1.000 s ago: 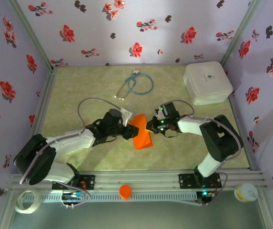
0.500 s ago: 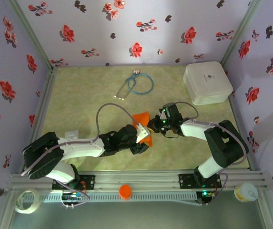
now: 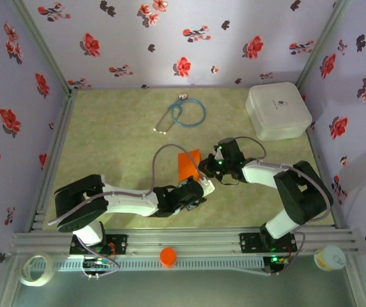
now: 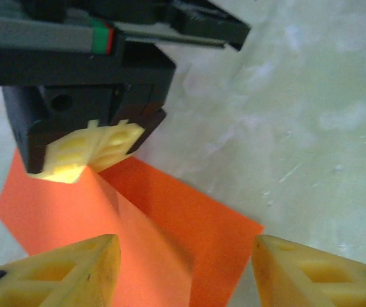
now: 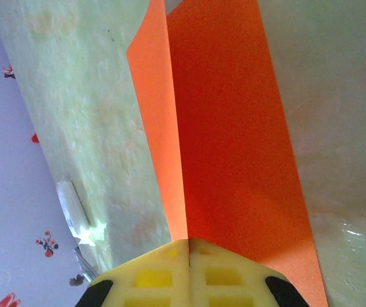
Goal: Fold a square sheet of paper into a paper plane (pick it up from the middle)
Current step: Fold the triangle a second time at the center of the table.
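Top external: the square sheet of paper [image 3: 188, 165], part folded, lies on the worktop [image 3: 119, 128], long axis near-to-far, with the right hand [image 3: 206, 169] at its right edge and the left hand [image 3: 200, 188] just off its near end. Left wrist: left hand fingers apart, straddling the sheet's near end, not closed on it. Right wrist: right hand pads together, clamped on the raised crease, sheet stretching straight ahead.

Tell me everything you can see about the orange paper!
The orange paper is thin, plain and bright, with no marks. It is folded along one straight crease, one flap raised. It sits near the middle of the table. The right gripper pinches one edge, and the left gripper hangs open over it.
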Robot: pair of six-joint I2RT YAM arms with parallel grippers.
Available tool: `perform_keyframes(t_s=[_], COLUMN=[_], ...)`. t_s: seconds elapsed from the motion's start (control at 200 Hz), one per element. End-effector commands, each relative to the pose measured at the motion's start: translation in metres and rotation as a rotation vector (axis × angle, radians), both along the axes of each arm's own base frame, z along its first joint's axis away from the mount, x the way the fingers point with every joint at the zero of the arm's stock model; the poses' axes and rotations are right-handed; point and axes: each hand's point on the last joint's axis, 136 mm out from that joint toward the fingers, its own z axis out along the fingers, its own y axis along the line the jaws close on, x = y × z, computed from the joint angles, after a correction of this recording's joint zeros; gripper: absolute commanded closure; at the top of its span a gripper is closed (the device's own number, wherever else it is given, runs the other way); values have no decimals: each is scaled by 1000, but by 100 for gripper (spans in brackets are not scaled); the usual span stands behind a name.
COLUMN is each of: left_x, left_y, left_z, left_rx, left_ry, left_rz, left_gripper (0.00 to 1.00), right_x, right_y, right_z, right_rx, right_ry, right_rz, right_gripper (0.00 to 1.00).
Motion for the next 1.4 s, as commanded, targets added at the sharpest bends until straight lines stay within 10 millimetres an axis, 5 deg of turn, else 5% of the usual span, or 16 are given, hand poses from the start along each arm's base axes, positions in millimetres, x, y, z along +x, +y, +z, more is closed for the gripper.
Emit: perform_keyframes(t_s=[0.0, 0.51, 0.71, 0.875, 1.105, 1.395], left_x=[13, 9, 12, 13, 24, 31], left_y=[5, 6, 10, 9, 17, 29], left_z=[10, 14, 21, 26, 21, 6], left_rx=[34, -53, -257, -419, -552, -562], left_ry=[-88, 16, 267, 479, 625, 658], left_rz=[54, 68, 103, 91, 137, 206], left_gripper=[49, 100, 100, 100, 100, 100], right_x=[0, 0, -6, -18, -39, -54], right_y=[-3, -5, -35, -58, -42, 0], right_z=[-3, 0, 5, 19, 19, 0], right_rx=[-3, -2, -98, -133, -66, -74], right_ry=[6, -9, -36, -90, -58, -44], right_rz=[-9, -12, -70, -105, -24, 62], right_gripper=[96, 89, 70, 71, 92, 100])
